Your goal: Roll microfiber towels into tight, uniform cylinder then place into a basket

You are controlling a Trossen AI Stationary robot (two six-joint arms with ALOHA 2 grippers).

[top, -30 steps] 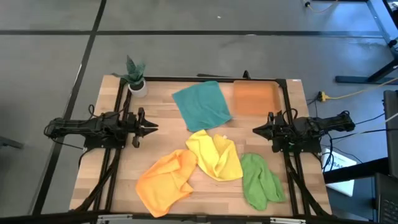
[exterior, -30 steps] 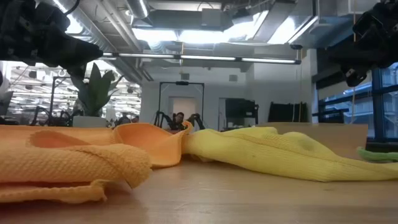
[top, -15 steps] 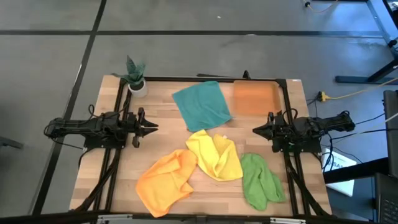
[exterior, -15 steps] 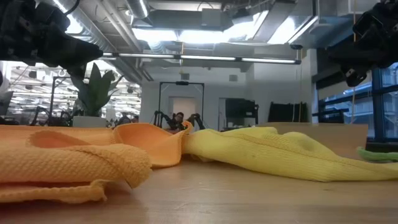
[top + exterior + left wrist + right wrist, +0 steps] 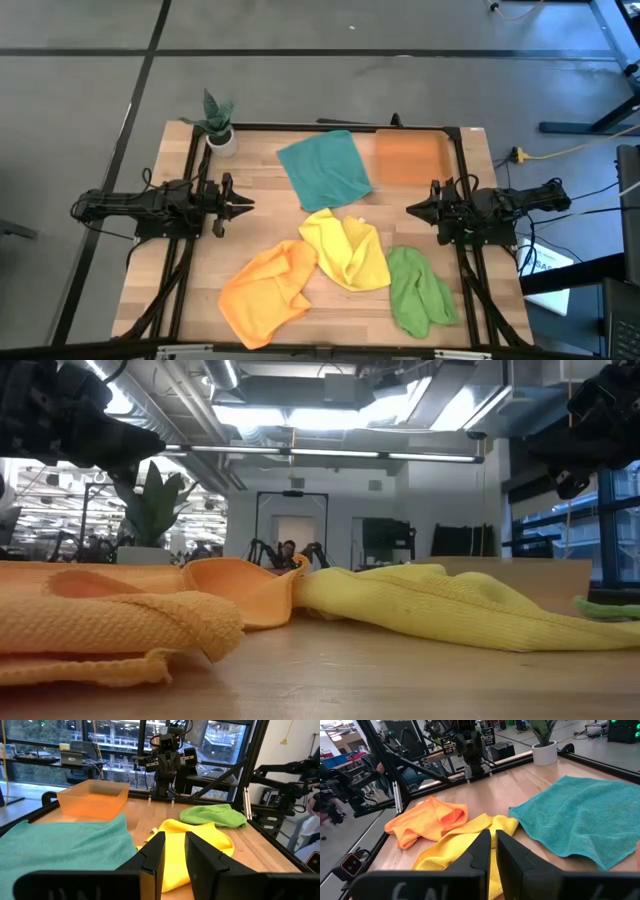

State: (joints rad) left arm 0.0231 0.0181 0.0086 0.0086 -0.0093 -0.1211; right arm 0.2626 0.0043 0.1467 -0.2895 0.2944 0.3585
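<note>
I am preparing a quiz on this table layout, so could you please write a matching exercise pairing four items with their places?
Things:
1. flat teal microfiber towel
2. crumpled light green microfiber towel
3. translucent orange plastic basket
4. white pot with a green plant

Places:
A. far left corner
B. beside the basket, lying flat
C. far right corner
D. near edge, below the right arm

Pairs: 1-B, 2-D, 3-C, 4-A

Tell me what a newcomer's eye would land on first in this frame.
Four bright cloths on the wooden table: the teal towel lies flat at the far side beside the empty orange basket, while the yellow towel, orange towel and green towel lie crumpled nearer the front. The left gripper and right gripper hover at the table's sides, holding nothing.
</note>
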